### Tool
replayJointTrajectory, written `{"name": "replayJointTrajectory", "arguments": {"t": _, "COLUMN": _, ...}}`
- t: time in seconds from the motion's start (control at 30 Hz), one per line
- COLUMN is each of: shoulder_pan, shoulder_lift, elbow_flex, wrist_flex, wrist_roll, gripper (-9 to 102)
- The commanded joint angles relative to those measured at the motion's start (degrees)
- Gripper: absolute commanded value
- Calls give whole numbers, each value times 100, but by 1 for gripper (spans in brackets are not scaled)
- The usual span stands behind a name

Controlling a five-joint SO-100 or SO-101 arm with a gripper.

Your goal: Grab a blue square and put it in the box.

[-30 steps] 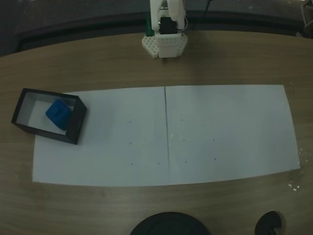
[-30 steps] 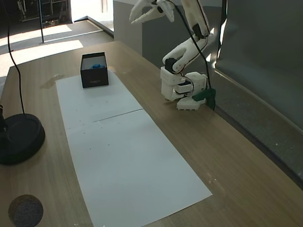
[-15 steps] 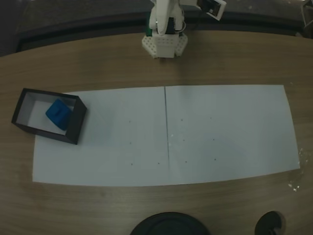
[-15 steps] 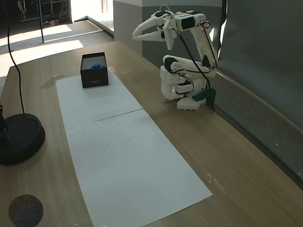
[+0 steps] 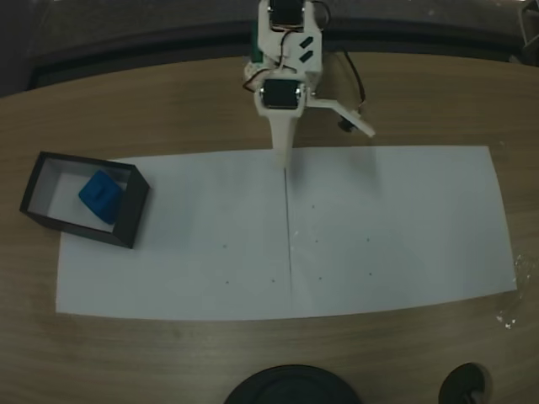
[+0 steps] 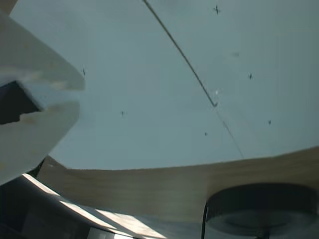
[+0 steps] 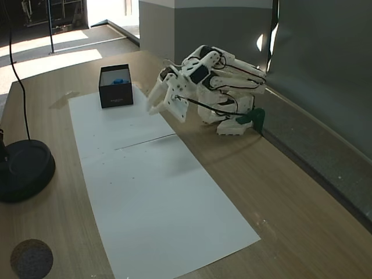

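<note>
White arm folded low, its gripper [image 7: 168, 107] spread empty over the paper [image 7: 145, 192]

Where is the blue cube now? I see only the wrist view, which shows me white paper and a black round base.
Observer: The blue cube lies inside the black box, as a fixed view from above shows.
Operator: And where does this box stand?
Observer: At the left end of the white paper in that view, partly on the wooden table.
Operator: Does the end effector hold something?
Observer: No. The end effector is open and empty, low near the paper's edge, well apart from the box.
</note>
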Motion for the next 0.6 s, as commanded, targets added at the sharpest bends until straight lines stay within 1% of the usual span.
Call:
{"name": "replayJointTrajectory", "arguments": {"t": 0.0, "shoulder_pan": -202, "shoulder_lift": 9, "elbow_flex": 176, "wrist_flex": -79, "wrist_roll": -18, "gripper": 0}}
{"name": "replayJointTrajectory", "arguments": {"t": 0.07, "shoulder_pan": -220, "shoulder_lift": 9, "elbow_flex": 114, "wrist_flex": 158, "wrist_roll": -18, "gripper": 0}}
{"name": "replayJointTrajectory", "arguments": {"t": 0.27, "shoulder_pan": -712, "shoulder_lift": 0, "elbow_flex": -229, "wrist_flex": 1441, "wrist_roll": -35, "gripper": 0}}
{"name": "replayJointTrajectory", "arguments": {"t": 0.57, "shoulder_pan": -703, "shoulder_lift": 0, "elbow_flex": -237, "wrist_flex": 1441, "wrist_roll": -18, "gripper": 0}}
